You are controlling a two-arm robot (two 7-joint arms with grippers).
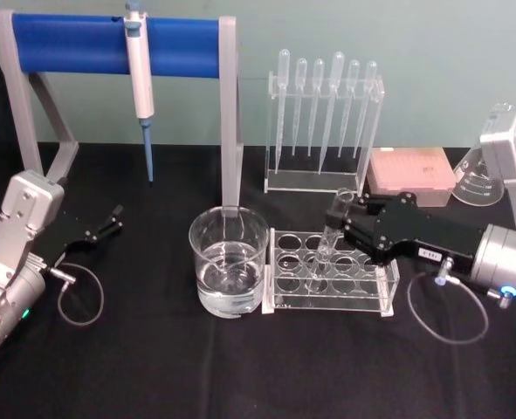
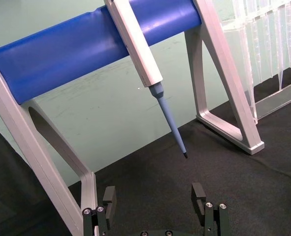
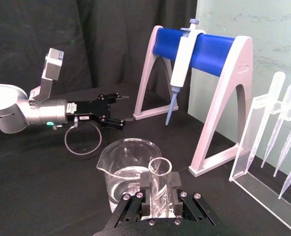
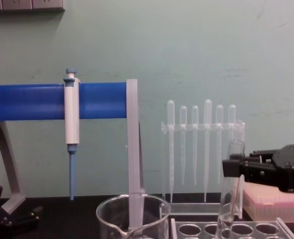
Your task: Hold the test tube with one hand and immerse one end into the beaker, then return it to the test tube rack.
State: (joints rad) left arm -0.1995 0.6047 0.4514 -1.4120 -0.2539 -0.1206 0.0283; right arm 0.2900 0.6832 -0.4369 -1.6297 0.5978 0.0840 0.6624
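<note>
the right end effector [image 1: 340, 218] is clamped on the test tube [image 1: 327, 249] just under its rim. the tube leans slightly, its round bottom down in a hole of the rack [image 1: 362, 295]. the beaker [image 1: 229, 262] stands just beside the rack at 9 o'clock. best to lift straight up until the bottom clears the hole, then swing across. the left end effector [image 1: 111, 223] idles wide apart at far 9 o'clock.

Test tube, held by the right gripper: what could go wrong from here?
The test tube leans, lower end at the rack holes; a sideways move could snag or crack it. The right gripper pinches glass near the rim; it might slip. The beaker stands beside the rack; a low swing could hit it. The left gripper idles far left.
</note>
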